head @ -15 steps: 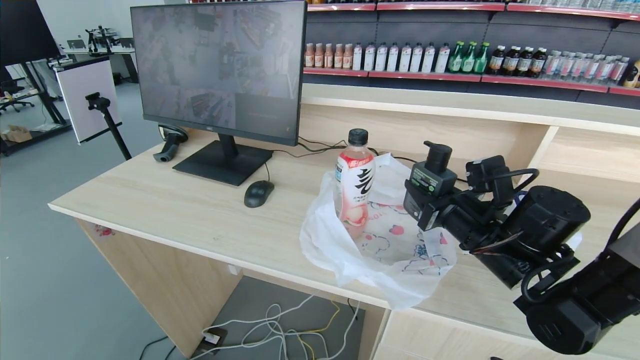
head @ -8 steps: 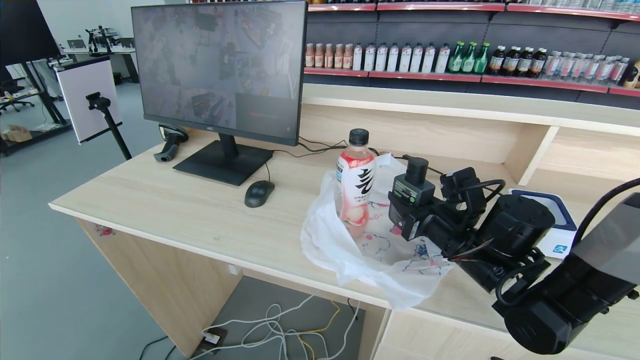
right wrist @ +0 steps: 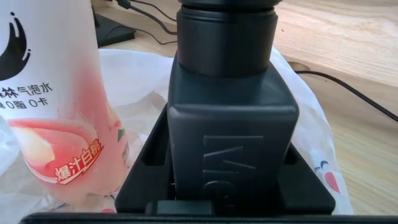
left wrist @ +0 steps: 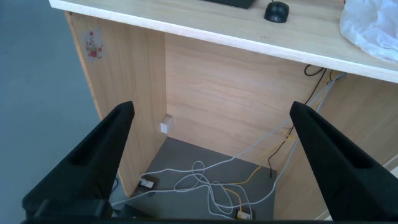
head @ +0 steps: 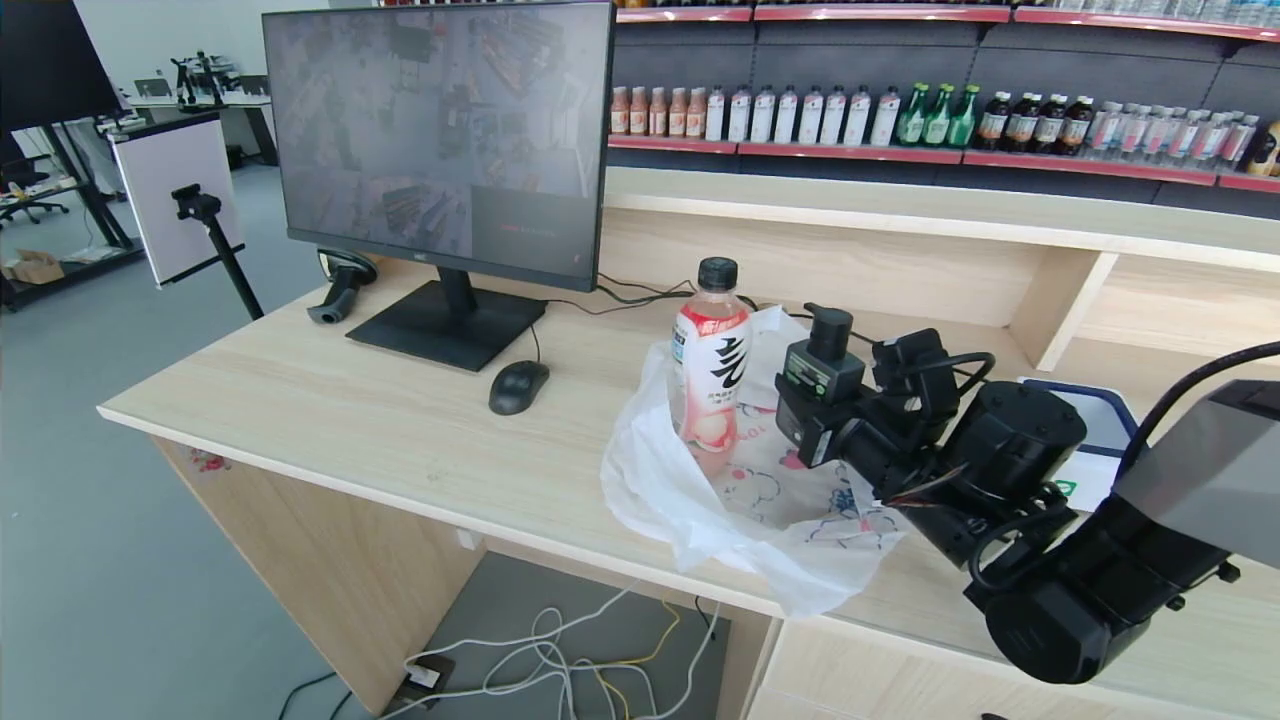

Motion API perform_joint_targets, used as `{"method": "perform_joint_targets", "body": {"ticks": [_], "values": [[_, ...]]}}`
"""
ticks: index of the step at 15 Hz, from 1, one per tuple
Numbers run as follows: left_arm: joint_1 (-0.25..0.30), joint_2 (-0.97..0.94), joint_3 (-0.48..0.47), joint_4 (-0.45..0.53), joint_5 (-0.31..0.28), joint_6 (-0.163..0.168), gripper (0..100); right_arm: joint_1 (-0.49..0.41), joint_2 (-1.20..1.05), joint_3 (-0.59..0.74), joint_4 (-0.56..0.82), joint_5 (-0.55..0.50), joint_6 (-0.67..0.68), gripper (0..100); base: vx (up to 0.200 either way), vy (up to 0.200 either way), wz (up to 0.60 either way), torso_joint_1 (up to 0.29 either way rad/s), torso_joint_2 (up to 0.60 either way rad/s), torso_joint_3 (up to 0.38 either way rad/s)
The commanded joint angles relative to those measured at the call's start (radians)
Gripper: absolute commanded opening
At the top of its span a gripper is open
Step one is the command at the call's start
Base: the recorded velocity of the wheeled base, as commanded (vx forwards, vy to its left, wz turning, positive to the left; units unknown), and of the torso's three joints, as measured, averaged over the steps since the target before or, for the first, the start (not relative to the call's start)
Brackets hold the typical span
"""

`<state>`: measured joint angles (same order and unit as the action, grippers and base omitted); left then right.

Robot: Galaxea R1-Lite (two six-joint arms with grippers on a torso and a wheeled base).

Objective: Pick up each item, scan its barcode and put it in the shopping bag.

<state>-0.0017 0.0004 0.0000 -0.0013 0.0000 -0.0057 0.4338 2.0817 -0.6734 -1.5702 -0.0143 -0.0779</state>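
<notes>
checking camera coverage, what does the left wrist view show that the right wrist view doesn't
Only the left wrist view: the open left gripper, the mouse, and cables on the floor under the desk.
Only the right wrist view: the right gripper shut on a black bottle, with a pink bottle standing beside it in the bag.
Both: the bag and the desk top.
</notes>
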Motion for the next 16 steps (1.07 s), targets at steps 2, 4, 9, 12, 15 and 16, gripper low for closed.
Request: {"method": "perform_joint_targets", "body": {"ticks": [2, 4, 9, 12, 15, 16], "values": [[0.000, 0.000, 0.000, 0.000, 0.000, 0.000, 100, -0.014, 0.052, -0.037, -0.001, -0.001, 0.000, 0, 0.000, 0.000, 0.00, 0.000, 0.00, 0.000], [0.000, 0.000, 0.000, 0.000, 0.000, 0.000, 100, -0.023, 0.060, -0.049, -0.001, -0.001, 0.001, 0, 0.000, 0.000, 0.00, 0.000, 0.00, 0.000], [0.000, 0.000, 0.000, 0.000, 0.000, -0.002, 100, -0.029, 0.078, -0.034, -0.001, -0.001, 0.004, 0, 0.000, 0.000, 0.00, 0.000, 0.00, 0.000], [0.000, 0.000, 0.000, 0.000, 0.000, 0.000, 100, -0.032, 0.087, -0.037, -0.001, -0.001, 0.004, 0, 0.000, 0.000, 0.00, 0.000, 0.00, 0.000], [0.000, 0.000, 0.000, 0.000, 0.000, 0.000, 100, -0.040, 0.095, -0.029, -0.001, -0.001, 0.004, 0, 0.000, 0.000, 0.00, 0.000, 0.00, 0.000], [0.000, 0.000, 0.000, 0.000, 0.000, 0.000, 100, -0.040, 0.097, -0.026, -0.001, -0.001, 0.004, 0, 0.000, 0.000, 0.00, 0.000, 0.00, 0.000]]}}
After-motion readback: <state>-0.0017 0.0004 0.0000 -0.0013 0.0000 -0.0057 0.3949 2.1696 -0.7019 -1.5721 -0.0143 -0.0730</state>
